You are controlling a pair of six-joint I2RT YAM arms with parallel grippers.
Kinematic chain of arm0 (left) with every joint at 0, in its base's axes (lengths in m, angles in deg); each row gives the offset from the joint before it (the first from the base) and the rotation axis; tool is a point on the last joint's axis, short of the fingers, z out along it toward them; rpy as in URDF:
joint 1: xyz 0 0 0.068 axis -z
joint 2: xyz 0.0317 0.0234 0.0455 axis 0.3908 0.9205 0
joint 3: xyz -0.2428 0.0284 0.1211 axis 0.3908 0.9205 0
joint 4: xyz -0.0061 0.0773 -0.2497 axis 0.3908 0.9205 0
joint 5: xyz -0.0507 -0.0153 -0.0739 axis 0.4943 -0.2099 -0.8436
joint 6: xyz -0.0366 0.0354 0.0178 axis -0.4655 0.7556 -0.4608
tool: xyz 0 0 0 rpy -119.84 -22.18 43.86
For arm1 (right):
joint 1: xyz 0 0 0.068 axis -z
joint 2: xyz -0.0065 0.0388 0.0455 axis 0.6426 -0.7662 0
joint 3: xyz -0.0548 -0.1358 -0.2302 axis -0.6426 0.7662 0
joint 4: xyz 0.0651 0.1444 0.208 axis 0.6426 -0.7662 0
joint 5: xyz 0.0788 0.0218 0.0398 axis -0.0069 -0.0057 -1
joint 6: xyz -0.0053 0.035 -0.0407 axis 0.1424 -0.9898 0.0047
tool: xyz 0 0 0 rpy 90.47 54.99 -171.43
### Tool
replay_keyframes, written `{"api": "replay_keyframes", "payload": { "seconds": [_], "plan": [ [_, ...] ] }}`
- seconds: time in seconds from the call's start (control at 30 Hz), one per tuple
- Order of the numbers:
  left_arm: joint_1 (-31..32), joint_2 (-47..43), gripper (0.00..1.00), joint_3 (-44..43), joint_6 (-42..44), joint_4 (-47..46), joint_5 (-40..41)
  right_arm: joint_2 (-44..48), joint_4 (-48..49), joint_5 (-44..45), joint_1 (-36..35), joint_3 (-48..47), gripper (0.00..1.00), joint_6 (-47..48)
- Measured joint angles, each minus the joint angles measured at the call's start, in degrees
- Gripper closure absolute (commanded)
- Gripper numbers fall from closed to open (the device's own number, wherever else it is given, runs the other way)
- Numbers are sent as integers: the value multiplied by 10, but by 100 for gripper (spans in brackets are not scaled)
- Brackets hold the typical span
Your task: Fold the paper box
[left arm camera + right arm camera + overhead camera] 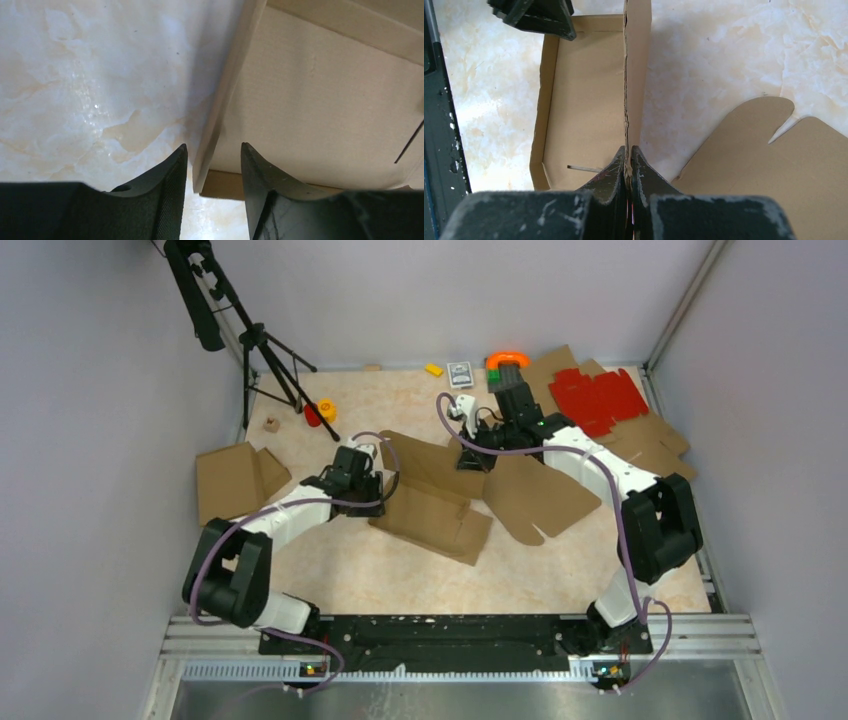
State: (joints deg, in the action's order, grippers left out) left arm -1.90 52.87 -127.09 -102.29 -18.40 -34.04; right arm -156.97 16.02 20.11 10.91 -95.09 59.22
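Clamping the paper box's [430, 515] upright wall [636, 75] in our right claw [628, 150], we find its side flap [220, 110] edge-on between the parted jaws of our left claw [212, 150] — ungripped.

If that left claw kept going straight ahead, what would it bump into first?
Probably the paper box: its raised side wall stands right between the open fingers of the left gripper.
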Motion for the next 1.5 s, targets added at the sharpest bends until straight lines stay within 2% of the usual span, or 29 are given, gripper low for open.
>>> {"api": "replay_keyframes", "payload": {
  "seconds": [0.07, 0.17, 0.2, 0.63, 0.9, 0.97, 1.07, 1.13, 1.2, 1.4, 1.5],
  "plan": [
    [0, 27, 72, -16, -2, 6, 2, 0, 2, -2, 0, 0, 100, -1],
    [0, 49, 98, -31, -3, 10, 3, 0, 5, -7, 0, 0, 100, -4],
    [0, 54, 100, -35, 1, 12, 4, 0, 6, -9, 0, 0, 100, -4],
    [32, 85, 100, -73, 7, 53, 56, 9, 40, -10, -23, 7, 100, -71],
    [54, 90, 100, -81, -7, 68, 106, 36, 109, -29, -29, 73, 100, -155],
    [58, 90, 100, -81, -11, 69, 117, 38, 131, -32, -29, 90, 85, -174],
    [65, 90, 100, -81, -17, 69, 124, 40, 142, -26, -29, 99, 76, -194],
    [68, 89, 100, -80, -18, 68, 127, 40, 145, -20, -30, 101, 60, -208],
    [71, 88, 100, -78, -17, 63, 129, 42, 151, -20, -29, 106, 48, -227],
    [76, 84, 100, -69, -13, 43, 121, 45, 183, -53, 1, 118, 35, -284],
    [79, 83, 100, -66, -7, 28, 110, 45, 198, -75, 21, 118, 33, -321]
  ]
}}
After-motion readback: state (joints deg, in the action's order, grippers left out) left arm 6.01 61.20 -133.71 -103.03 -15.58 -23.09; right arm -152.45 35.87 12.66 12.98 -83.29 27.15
